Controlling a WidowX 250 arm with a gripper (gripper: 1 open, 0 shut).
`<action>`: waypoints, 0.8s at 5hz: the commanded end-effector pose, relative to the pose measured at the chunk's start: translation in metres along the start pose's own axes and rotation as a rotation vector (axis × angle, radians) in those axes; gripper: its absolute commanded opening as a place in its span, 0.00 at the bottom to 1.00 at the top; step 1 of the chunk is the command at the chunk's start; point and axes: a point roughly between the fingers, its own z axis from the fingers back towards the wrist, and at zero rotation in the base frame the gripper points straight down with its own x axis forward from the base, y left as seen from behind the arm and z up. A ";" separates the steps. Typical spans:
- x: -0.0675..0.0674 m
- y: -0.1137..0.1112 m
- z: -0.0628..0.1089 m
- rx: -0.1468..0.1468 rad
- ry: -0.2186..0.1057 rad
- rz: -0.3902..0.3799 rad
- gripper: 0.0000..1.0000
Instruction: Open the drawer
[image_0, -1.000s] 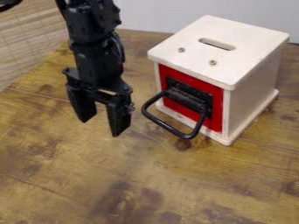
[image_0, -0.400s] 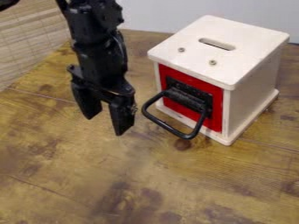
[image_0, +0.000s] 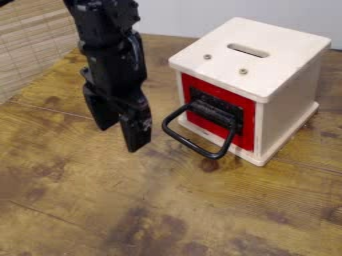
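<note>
My end effector is spread, its fingers pointing down above the bench. Beside it, the black loop handle projects from the red drawer. The drawer sits closed inside the white casing.

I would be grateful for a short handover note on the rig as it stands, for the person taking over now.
Gripper: left of the drawer in the picture, holding nothing visible; finger opening hard to judge.
Drawer: red front in the white casing, seemingly closed, black loop handle sticking out toward the camera.
Done: no opening visible.
Left: reach the handle, hook or grip it, and pull the drawer out.
</note>
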 end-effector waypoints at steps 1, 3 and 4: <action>0.016 -0.004 0.042 0.048 -0.109 0.073 1.00; 0.011 0.008 0.044 0.058 -0.135 0.122 1.00; 0.007 0.016 0.042 0.066 -0.143 0.148 1.00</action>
